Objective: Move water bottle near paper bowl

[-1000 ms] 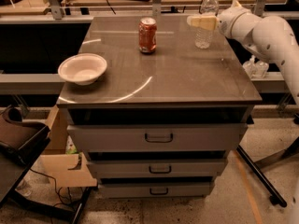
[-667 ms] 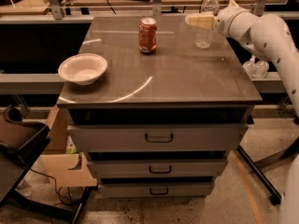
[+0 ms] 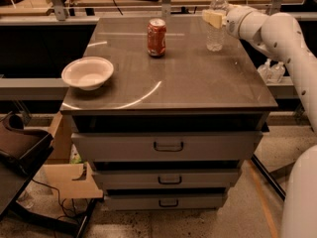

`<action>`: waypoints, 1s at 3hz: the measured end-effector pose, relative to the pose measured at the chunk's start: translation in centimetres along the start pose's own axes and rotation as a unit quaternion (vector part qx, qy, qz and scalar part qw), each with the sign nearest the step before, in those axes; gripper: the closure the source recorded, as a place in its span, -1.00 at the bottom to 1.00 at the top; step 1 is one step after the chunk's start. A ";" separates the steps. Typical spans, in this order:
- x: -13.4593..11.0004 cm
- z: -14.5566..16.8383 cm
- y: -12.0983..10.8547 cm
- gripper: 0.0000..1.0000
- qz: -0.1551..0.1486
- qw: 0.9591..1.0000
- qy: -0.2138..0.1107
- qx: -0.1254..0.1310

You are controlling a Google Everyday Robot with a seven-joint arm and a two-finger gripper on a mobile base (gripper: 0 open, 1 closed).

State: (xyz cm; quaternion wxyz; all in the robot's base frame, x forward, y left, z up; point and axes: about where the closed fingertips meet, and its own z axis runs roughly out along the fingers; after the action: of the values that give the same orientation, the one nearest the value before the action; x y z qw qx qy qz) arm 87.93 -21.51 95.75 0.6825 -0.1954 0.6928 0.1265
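Bottle (image 3: 215, 38), right of the can (image 3: 156, 37), looks light, thin-walled, tippy; claw (image 3: 212, 18) at its shoulder, whether it grips I cannot tell. Best held mid-body, gently.

One water bottle (image 3: 216, 35), one paper bowl (image 3: 87, 74), one soda can (image 3: 156, 37), two small bottles (image 3: 271, 71), one gripper (image 3: 213, 17) at the water bottle's neck.

It looked like a lab or workshop; the table (image 3: 198, 88) was a grey cabinet of three handled drawers (image 3: 168, 146) on a speckled hard floor (image 3: 247, 212), with loose cables (image 3: 59, 205) and cardboard (image 3: 64, 180) beside it. Bare metal framing (image 3: 54, 19) ran behind; the robot's tool (image 3: 215, 18) sat at the table's far right corner, by the water bottle (image 3: 216, 33).
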 end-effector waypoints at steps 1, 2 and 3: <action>0.1 0.2 0.2 0.47 0.000 1.000 0.000 -0.002; 0.1 0.4 0.4 0.90 0.001 1.000 0.001 -0.003; 0.2 0.5 0.6 1.00 0.001 1.000 0.001 -0.005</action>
State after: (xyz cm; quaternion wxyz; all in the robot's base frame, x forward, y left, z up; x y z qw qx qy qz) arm 88.11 -20.80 95.49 0.6809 -0.1977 0.6931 0.1304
